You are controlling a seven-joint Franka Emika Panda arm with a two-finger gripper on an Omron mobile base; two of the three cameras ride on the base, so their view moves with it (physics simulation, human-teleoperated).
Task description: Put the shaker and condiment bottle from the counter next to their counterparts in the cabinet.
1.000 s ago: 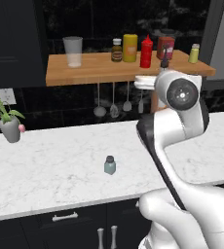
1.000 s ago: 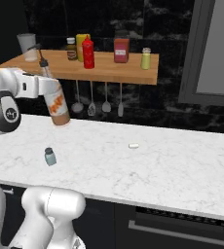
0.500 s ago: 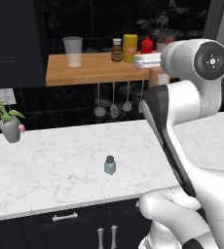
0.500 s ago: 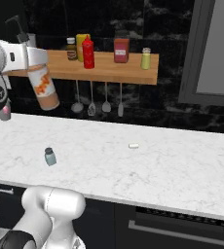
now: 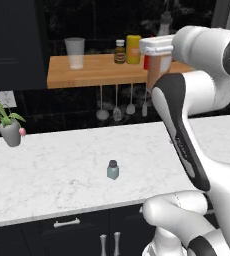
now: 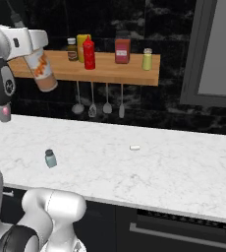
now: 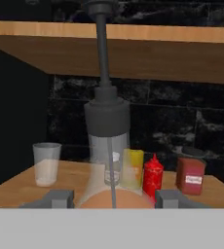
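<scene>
My gripper [image 6: 31, 42] is shut on the condiment bottle [image 6: 45, 74], an orange-brown bottle with a white label, held tilted in the air left of the red squeeze bottle [image 6: 89, 53]. In the left base view the gripper [image 5: 157, 50] holds the bottle [image 5: 156, 75] in front of the cabinet shelf [image 5: 87, 75]. The hand view looks up the bottle's clear neck [image 7: 106, 146] between the fingertips [image 7: 60, 197]. The shaker [image 5: 112, 170] [image 6: 50, 158] stands alone on the counter [image 5: 47, 165]. On the shelf [image 6: 110, 71] are the yellow bottle [image 6: 81, 47] and the yellow-green shaker [image 6: 147, 59].
The shelf also carries a clear glass [image 5: 75, 52], a small brown jar [image 5: 119, 51] and a red-brown box [image 6: 122, 49]. Utensils [image 6: 98, 101] hang under it. A potted plant [image 5: 7, 125] stands at the counter's left; a small white scrap [image 6: 134, 147] lies mid-counter.
The arm has lifted the held condiment bottle higher, up to shelf level, and tilted it more. The shaker has stayed where it was.
</scene>
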